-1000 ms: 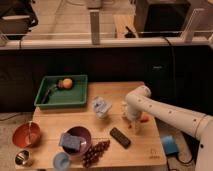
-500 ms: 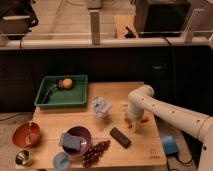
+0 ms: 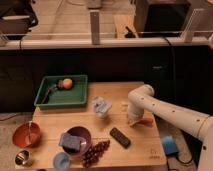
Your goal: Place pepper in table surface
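The orange-red pepper (image 3: 146,121) shows at the right side of the wooden table surface (image 3: 135,150), low and right beside my gripper; I cannot tell whether it rests on the wood. My gripper (image 3: 135,120) points down at the end of the white arm that reaches in from the right, directly left of the pepper and just above the tabletop. The arm's wrist hides the place where gripper and pepper meet.
A green tray (image 3: 75,97) at the back left holds a round orange fruit (image 3: 66,83). A clear cup (image 3: 101,107), a black bar (image 3: 120,137), a purple bowl (image 3: 80,136), grapes (image 3: 95,152), an orange bowl (image 3: 25,135) and a blue block (image 3: 169,145) are around.
The arm's wrist has stayed about in place over the right part of the table. The pepper stays at the gripper. Other objects have not moved.
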Controlling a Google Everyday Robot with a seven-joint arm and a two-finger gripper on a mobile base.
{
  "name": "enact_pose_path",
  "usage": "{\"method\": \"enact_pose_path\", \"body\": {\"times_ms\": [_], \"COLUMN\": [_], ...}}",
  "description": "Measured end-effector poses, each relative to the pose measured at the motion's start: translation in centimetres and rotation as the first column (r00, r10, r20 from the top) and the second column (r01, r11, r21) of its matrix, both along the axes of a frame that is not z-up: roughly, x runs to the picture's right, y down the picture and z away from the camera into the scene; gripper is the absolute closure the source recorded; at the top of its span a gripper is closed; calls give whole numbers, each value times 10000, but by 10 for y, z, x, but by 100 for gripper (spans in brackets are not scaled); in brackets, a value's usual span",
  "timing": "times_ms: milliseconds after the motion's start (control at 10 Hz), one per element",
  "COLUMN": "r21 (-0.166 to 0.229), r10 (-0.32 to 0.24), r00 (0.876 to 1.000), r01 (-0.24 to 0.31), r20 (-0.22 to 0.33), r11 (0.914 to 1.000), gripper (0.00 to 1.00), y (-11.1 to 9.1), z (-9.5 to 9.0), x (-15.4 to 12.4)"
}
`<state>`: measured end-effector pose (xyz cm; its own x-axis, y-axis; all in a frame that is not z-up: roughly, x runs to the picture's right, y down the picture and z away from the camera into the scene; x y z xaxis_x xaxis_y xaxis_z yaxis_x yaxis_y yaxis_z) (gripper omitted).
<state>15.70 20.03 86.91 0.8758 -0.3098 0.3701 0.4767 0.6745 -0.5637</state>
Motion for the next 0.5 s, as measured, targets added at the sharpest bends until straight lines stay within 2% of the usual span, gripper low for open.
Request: {"method": "enact_pose_path", "body": {"times_ms": [300,500], "r21": [-146,-102], "r10": [-69,-113], "r00": [10000,9999], "r01": [68,112], "r20": [-65,-90], "r11": [9999,9999], "gripper": [100,100], "y": [2,0], "z": [-4,-5], "x": [2,4]}}
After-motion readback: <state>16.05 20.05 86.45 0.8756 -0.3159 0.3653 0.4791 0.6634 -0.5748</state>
